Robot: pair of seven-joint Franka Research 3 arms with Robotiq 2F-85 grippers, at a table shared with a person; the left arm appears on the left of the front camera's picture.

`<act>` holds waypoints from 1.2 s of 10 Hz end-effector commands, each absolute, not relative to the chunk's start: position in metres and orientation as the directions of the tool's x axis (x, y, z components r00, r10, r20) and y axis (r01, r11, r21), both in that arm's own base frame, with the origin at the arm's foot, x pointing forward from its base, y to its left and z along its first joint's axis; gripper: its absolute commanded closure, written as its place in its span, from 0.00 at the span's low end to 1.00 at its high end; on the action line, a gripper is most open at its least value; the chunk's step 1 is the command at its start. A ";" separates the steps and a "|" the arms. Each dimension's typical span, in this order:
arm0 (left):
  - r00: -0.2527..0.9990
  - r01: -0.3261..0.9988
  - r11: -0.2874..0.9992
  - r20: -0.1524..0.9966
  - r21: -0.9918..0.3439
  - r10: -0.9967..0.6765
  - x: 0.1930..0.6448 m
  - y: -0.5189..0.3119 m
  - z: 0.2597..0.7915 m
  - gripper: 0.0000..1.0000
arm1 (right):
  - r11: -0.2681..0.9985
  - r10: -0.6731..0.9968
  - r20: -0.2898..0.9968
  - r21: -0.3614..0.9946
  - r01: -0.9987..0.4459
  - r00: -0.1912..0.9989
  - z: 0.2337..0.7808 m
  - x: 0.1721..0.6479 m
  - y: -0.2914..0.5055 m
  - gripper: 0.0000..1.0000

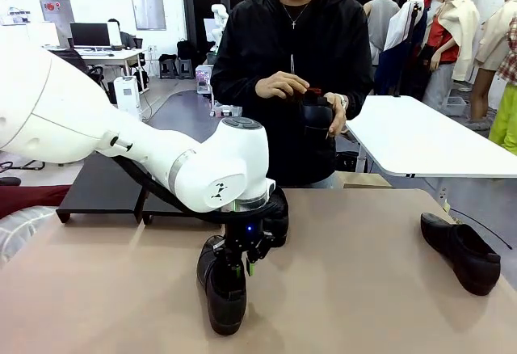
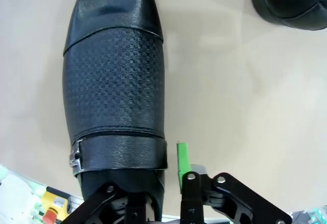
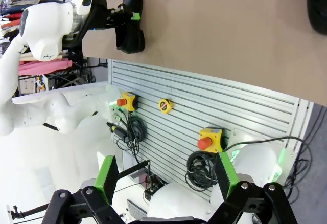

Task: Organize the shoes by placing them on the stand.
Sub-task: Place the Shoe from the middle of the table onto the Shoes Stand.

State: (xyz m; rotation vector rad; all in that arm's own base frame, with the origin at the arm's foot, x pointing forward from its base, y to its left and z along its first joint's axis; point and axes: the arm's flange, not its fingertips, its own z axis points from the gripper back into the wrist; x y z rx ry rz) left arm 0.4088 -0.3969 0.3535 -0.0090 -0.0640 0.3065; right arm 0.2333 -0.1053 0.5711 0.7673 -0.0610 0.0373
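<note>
Hovering with left fingers at 1 black shoe on the counter, can't tell if clamped, right fingers apart.

tan table; white table far right; yellow stop button on slatted panel
</note>
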 end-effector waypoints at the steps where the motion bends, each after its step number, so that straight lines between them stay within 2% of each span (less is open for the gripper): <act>1: 0.941 -0.326 0.945 0.098 0.002 0.324 0.407 -0.396 0.355 1.00 | 0.703 0.026 0.090 0.706 -0.082 0.996 0.573 0.233 -0.106 0.00; 5: 0.941 -0.323 0.946 0.115 0.014 0.319 0.404 -0.392 0.365 1.00 | 0.703 0.026 0.090 0.706 -0.082 0.996 0.573 0.233 -0.106 0.00; 7: 0.943 -0.285 0.958 0.183 0.006 0.280 0.391 -0.375 0.391 1.00 | 0.703 0.026 0.090 0.706 -0.082 0.996 0.573 0.233 -0.106 0.00; 8: 0.955 -0.209 0.978 0.218 0.001 0.204 0.376 -0.356 0.420 1.00 | 0.703 0.026 0.090 0.706 -0.082 0.996 0.573 0.233 -0.106 0.00; 10: 0.963 0.018 0.997 0.267 0.080 -0.039 0.337 -0.310 0.469 1.00 | 0.703 0.026 0.090 0.706 -0.082 0.996 0.573 0.233 -0.106 0.00; 11: 0.959 0.066 0.991 0.267 0.113 -0.094 0.324 -0.294 0.481 1.00 | 0.703 0.026 0.090 0.706 -0.082 0.996 0.573 0.233 -0.106 0.00; 12: 0.949 0.044 0.990 0.305 0.131 -0.082 0.319 -0.275 0.492 1.00 | 0.703 0.026 0.090 0.706 -0.082 0.996 0.573 0.233 -0.106 0.00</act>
